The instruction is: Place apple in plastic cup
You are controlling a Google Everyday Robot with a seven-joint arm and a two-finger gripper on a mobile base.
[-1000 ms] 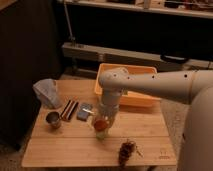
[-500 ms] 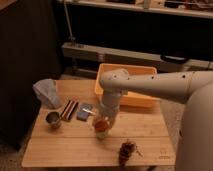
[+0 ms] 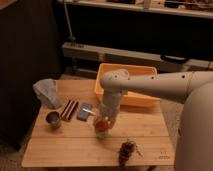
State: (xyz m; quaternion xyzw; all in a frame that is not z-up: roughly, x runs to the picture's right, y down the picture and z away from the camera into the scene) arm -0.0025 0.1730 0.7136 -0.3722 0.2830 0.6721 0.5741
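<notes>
My gripper (image 3: 103, 121) hangs over the middle of the wooden table (image 3: 75, 150), fingers opening to release the apple (image 3: 103, 123), a small round orange-red shape directly over the plastic cup (image 3: 101, 133). I cannot tell whether the fruit touches the cup's rim. The cup is pale green, translucent, short. I count one dark shiny metal cup (image 3: 53, 120) to the left, one flat grey packet (image 3: 84, 111), one dark striped bar (image 3: 69, 108) and one crumpled clear bag (image 3: 46, 92) beyond. One dark grape bunch (image 3: 126, 150) lies near the front edge. One orange bin (image 3: 126, 90) sits along the back. Bare slatted wood lies left and front of the cup.
</notes>
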